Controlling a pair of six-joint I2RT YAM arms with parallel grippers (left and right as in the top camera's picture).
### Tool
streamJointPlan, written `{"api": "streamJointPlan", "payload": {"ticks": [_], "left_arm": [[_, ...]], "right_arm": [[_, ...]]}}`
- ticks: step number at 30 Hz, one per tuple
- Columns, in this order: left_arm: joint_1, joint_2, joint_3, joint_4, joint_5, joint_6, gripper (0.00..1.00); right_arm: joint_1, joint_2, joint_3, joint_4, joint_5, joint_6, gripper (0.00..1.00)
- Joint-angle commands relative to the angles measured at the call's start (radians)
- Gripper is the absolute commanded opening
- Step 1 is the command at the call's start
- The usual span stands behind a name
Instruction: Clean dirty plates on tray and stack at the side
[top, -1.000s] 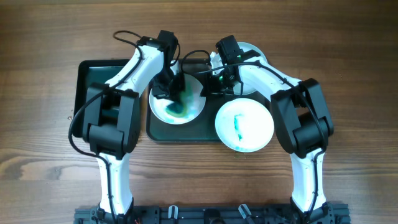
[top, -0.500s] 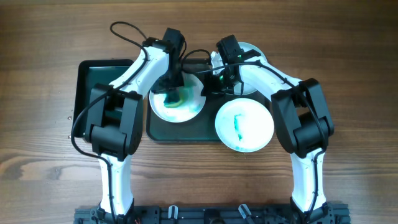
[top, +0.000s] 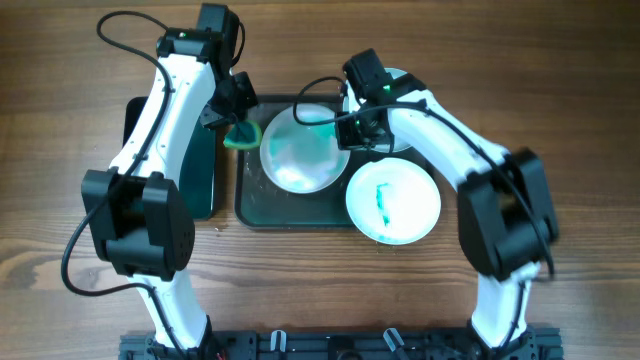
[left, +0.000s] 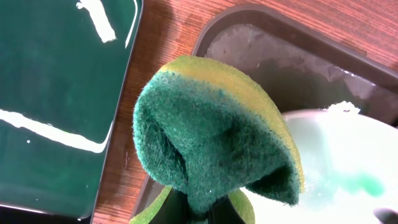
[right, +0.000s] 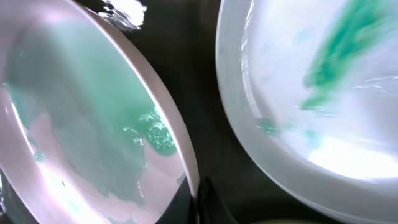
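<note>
At the tray's (top: 262, 208) eleven o'clock corner, left claw (top: 233, 122) clamps the sponge (top: 241, 136); right claw (top: 352, 128) pinches the wiped-looking plate's (top: 300, 155) rim. Likely next: stack it aside.

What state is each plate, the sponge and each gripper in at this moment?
left gripper: shut on sponge.
sponge: folded, lifted off the plates.
middle plate: thin teal film spread across it, rim gripped.
right gripper: shut on middle plate's rim.
front plate: teal streak, unwiped.
rear plate: mostly hidden under the right arm, cannot tell.
</note>
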Motion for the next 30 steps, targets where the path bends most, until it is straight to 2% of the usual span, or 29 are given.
{"api": "streamJointPlan", "payload": {"ticks": [1,4,11,14,17,21,23,25,27,30], "left_arm": [[-0.003,-0.012,0.011,0.012,0.015,0.008,0.04],[-0.003,-0.012,0.011,0.011,0.015,0.008,0.04],[-0.003,-0.012,0.011,0.011,0.015,0.008,0.04],[-0.003,-0.012,0.011,0.011,0.015,0.008,0.04],[-0.003,-0.012,0.011,0.011,0.015,0.008,0.04],[-0.003,-0.012,0.011,0.012,0.015,0.008,0.04],[-0.003,-0.012,0.011,0.012,0.015,0.008,0.04],[-0.003,-0.012,0.011,0.012,0.015,0.008,0.04],[-0.003,-0.012,0.011,0.012,0.016,0.006,0.04],[-0.003,-0.012,0.011,0.013,0.016,0.004,0.04]], "right_arm": [[0.089,-0.135,0.0,-0.019,0.441,-0.018,0.04],[0.188,-0.164,0.0,-0.022,0.756,-0.028,0.04],[0.378,-0.164,0.0,-0.023,1.301,-0.031,0.04],[0.436,-0.164,0.0,-0.016,1.45,-0.031,0.04],[0.447,-0.164,0.0,-0.014,1.459,-0.026,0.04],[0.439,-0.164,-0.001,0.009,1.329,-0.023,0.04],[0.405,-0.163,-0.001,0.015,1.071,-0.003,0.04],[0.342,-0.163,-0.001,0.005,0.761,0.077,0.04],[0.229,-0.153,-0.02,0.016,0.35,0.201,0.04],[0.146,-0.121,-0.085,0.079,0.136,0.294,0.04]]}}
